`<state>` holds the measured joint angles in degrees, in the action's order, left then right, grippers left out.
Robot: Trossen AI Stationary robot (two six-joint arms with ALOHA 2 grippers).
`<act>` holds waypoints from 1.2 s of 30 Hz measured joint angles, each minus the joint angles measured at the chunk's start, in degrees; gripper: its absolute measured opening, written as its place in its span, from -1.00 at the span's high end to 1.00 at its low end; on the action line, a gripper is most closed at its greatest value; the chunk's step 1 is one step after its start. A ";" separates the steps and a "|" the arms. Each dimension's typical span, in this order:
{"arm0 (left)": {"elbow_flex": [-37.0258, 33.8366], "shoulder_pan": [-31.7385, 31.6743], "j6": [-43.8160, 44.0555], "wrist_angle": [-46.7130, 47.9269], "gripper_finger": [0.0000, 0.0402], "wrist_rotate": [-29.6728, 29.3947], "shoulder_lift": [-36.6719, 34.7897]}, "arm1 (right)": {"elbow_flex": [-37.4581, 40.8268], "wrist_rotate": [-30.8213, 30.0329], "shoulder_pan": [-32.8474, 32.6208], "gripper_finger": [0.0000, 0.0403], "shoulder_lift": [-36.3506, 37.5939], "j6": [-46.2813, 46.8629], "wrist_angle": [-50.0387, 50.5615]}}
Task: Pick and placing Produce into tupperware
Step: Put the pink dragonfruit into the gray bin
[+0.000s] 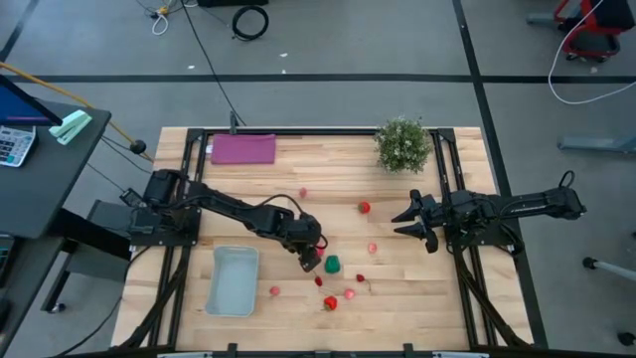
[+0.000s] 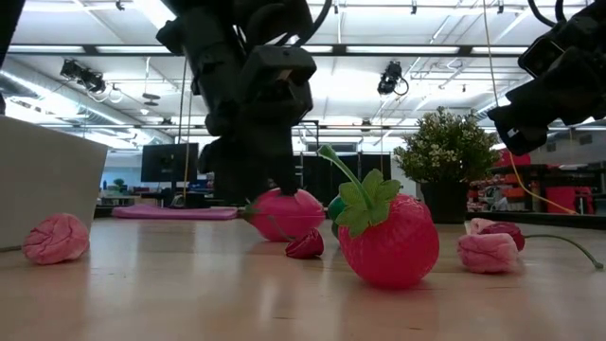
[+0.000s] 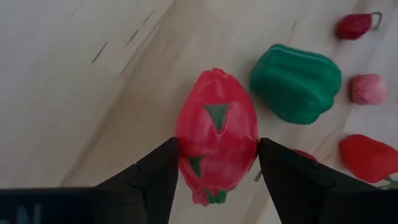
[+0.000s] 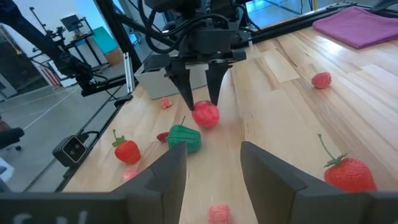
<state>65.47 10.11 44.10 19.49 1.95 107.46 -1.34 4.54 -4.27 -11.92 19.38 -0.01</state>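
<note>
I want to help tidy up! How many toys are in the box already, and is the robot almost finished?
None yet: the tupperware looks empty. Right now the left gripper has its jaws on either side of a red dragon fruit toy that sits on the table, beside the green pepper. The right gripper waits with jaws open. All the other produce, like the strawberry, remains scattered on the table.

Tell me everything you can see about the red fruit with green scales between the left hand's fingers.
The red fruit is an oval toy dragon fruit of glossy plastic, with small green triangular scales. It lies on its side on the wooden table, beside the green pepper; whether they touch is unclear. The left hand straddles it, a dark finger at each flank, touching or nearly so. It is not yet lifted, and sits right of the tupperware.
</note>
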 joint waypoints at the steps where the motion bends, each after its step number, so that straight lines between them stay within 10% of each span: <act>1: 0.00 0.00 -1.21 -0.07 -0.11 0.04 0.03 | 0.00 0.00 -0.02 0.21 0.00 0.00 0.00; 36: -0.26 -3.56 -8.81 -2.31 -0.42 -0.52 1.96 | 0.00 0.00 -0.02 0.21 0.00 0.00 0.00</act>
<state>65.21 6.55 35.29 17.18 1.44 109.41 -1.34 4.54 -4.29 -11.92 19.38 -0.01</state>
